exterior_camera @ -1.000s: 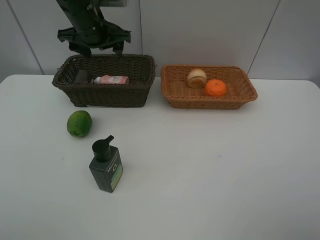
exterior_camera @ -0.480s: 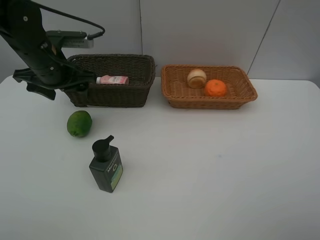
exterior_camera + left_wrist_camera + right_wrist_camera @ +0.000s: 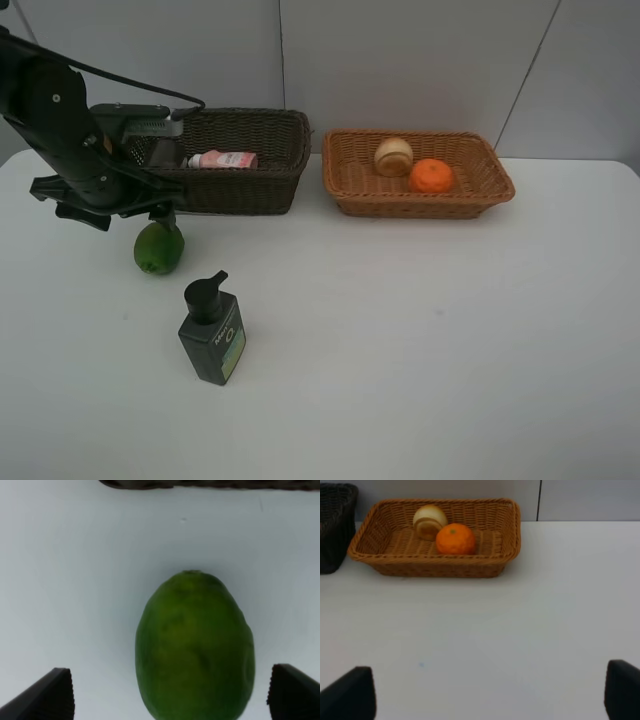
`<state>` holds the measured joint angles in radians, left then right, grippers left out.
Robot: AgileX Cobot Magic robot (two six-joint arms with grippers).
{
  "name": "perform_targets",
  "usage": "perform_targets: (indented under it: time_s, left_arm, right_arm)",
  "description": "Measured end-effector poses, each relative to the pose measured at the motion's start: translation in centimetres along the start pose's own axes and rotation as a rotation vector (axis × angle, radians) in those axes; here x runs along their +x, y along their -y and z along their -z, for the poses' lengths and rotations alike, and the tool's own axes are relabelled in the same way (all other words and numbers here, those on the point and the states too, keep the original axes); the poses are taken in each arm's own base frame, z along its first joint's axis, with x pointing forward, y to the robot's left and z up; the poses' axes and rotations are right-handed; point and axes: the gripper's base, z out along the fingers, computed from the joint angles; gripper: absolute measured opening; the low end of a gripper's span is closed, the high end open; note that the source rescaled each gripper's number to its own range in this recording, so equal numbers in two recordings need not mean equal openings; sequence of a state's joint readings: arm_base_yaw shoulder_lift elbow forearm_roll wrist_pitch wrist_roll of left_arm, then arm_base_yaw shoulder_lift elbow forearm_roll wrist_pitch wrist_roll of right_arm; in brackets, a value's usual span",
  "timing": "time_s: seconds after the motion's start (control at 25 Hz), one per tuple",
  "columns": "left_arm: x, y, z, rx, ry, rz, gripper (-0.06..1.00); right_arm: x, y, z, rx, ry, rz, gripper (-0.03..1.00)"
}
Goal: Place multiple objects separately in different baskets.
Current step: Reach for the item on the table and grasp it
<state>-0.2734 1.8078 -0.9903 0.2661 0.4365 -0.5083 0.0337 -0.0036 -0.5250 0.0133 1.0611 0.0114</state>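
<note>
White table [image 3: 420,360], pale panelled wall behind. Item one: my left gripper [image 3: 175,694], jaws spread to their widest, holding nothing, low over the green fruit [image 3: 195,650]. The fruit lies on the table between my two fingertips, touching neither, just in front of the dark brown basket [image 3: 240,190]. Item two: slim pink bottle [image 3: 224,159], lying inside that basket. Item three: dark green pump bottle [image 3: 212,338], upright on the table near the fruit. Item four: tan basket [image 3: 420,200], holding an orange [image 3: 432,176] and a pale round fruit [image 3: 393,156]. Item five: my right gripper [image 3: 487,692], wide open, empty, well apart from everything. Risk, as I judge it: the fruit is rounded and smooth, so one finger landing first could roll it aside or squeeze it out. Not visible: the fruit's lower end in the wrist view; the dark basket's left end behind my arm; my right arm from above.
</note>
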Motion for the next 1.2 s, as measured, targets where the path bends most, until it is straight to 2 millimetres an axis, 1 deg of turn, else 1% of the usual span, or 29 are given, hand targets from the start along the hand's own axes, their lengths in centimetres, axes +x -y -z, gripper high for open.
perform_targets:
  time_s: [0.12, 0.28, 1.0, 1.12, 1.2]
  left_arm:
    - [0.1, 0.1, -1.0, 0.008, -0.001, 0.000, 1.00]
    - [0.1, 0.3, -1.8, 0.019, 0.005, 0.000, 1.00]
    - [-0.3, 0.6, -1.9, 0.053, 0.061, 0.002, 1.00]
    - [-0.4, 0.6, -2.1, 0.057, 0.066, 0.000, 1.00]
    - [-0.1, 0.7, -2.7, 0.054, 0.052, -0.002, 1.00]
  right_arm:
    - [0.0, 0.0, 0.0, 0.000, 0.000, 0.000, 0.98]
    - [0.0, 0.0, 0.0, 0.000, 0.000, 0.000, 0.98]
    - [0.0, 0.0, 0.0, -0.001, 0.000, 0.000, 0.98]
    - [0.0, 0.0, 0.0, -0.001, 0.000, 0.000, 0.98]
    - [0.0, 0.0, 0.0, -0.001, 0.000, 0.000, 0.98]
